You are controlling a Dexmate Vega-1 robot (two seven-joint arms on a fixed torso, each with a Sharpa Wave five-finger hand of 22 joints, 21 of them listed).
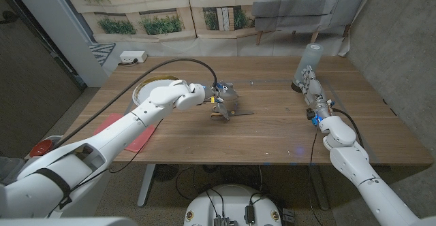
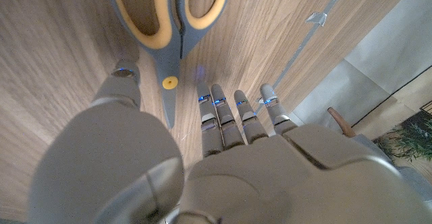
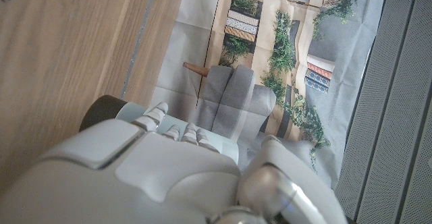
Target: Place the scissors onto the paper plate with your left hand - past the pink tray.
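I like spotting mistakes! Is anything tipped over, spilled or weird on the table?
Nothing looks spilled or broken. The scissors lie flat on the table under the left hand, and the right hand is beside an upright clear bottle.

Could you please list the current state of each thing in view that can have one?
scissors: lying on the table, blades closed, not lifted.
left hand: over the scissors, fingers spread, holding nothing.
right hand: open beside an upright clear bottle, holding nothing.
paper plate: on the table, partly hidden by the left arm.
pink tray: flat at the table's near edge.

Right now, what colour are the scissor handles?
Grey-blue outside with yellow lining on the scissors; the left wrist view shows it best.
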